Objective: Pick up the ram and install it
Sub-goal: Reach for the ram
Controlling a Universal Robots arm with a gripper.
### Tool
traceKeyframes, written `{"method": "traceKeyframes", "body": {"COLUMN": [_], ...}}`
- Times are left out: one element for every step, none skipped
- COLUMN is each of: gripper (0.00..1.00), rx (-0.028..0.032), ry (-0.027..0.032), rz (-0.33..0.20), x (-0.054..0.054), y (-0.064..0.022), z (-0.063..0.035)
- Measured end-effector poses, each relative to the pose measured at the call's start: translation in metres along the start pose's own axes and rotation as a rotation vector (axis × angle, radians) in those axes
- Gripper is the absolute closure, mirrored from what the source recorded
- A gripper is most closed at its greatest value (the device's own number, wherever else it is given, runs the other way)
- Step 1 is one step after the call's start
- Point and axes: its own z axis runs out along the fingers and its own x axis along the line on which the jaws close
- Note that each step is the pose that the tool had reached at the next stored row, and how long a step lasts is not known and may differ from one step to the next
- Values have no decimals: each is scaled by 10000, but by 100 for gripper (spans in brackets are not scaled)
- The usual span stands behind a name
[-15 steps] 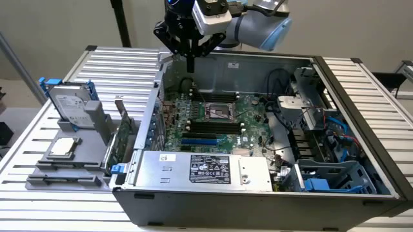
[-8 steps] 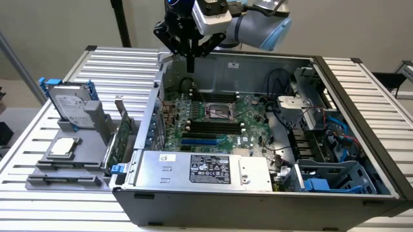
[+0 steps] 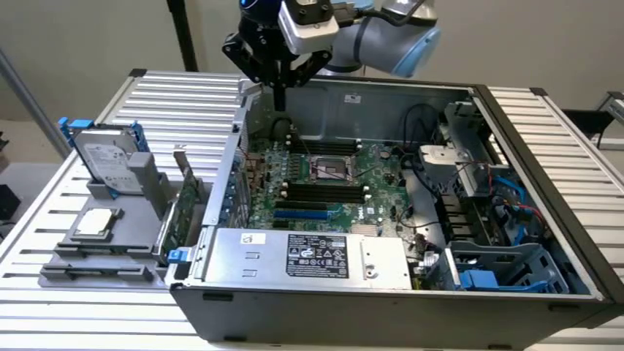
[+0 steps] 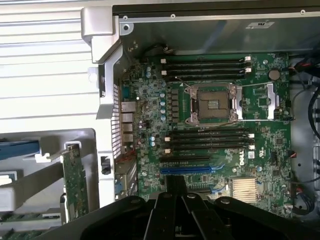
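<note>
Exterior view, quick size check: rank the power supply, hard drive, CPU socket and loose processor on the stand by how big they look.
1. power supply
2. hard drive
3. CPU socket and loose processor: these look about alike, so I won't rank them against each other.

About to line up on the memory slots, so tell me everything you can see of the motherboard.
The motherboard is a green circuit board lying flat on the floor of the open grey computer case. At its middle sits an empty CPU socket in a metal frame. Banks of long black slots with white end latches flank the socket, and all look empty. The board also carries one blue slot and a finned metal heatsink.
</note>
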Motion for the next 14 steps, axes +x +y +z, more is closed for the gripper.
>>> {"method": "traceKeyframes", "body": {"gripper": [89,89,89,89,89,89,89,89,89,89,89,89,89,89], "rx": [0,0,0,0,-1,-1,-1,-1,-1,-1,-1,-1,-2,-1], "ry": [-1,-1,-1,-2,-4,-5,-6,-6,-6,-6,-6,-7,-8,-8], "rz": [0,0,-1,-1,0,1,0,-1,-1,0,0,0,-1,-1], "x": [44,89,135,178,223,265,309,354,401,445,488,532,576,621], "y": [-15,-30,-45,-61,-77,-92,-108,-125,-144,-162,-180,-198,-217,-236], "z": [-1,-3,-5,-7,-8,-9,-11,-13,-15,-16,-18,-20,-21,-23]}}
